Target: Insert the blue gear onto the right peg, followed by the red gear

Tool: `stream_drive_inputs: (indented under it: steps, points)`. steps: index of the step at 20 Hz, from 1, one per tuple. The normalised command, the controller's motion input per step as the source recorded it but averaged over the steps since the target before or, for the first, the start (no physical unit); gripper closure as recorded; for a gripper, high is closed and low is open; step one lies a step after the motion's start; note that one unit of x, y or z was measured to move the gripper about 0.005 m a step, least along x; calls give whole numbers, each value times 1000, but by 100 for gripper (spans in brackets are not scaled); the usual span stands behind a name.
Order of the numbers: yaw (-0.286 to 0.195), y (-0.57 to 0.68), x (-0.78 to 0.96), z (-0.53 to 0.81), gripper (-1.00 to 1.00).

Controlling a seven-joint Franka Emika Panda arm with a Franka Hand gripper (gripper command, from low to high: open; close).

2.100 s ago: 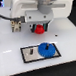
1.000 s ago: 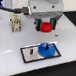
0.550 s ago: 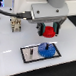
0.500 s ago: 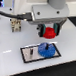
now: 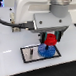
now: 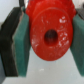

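Observation:
In the exterior view my gripper is shut on the red gear and holds it just above the blue gear. The blue gear lies flat at the right end of the grey, black-bordered plate. The right peg's black tip shows just below the red gear. The thin left peg stands bare. In the wrist view the red gear fills the frame, its dark centre hole facing the camera, clamped between the two teal pads.
The plate sits on a white table. The arm's white body and a black cable hang over the back of the scene.
The gripper has come down and moved right with the red gear, from above the table to just over the blue gear on the plate.

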Motion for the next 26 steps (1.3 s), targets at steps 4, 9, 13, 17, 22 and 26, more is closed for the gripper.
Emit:
stream_drive_inputs:
  steps: [4,9,13,17,22,26]
  points:
    - [0,-26,148,-117,100]
    - [0,-25,175,-123,100]
    - [0,-83,164,-67,100]
    - [0,-45,22,-216,100]
    - [0,-9,48,31,100]
    - [0,-6,90,166,100]
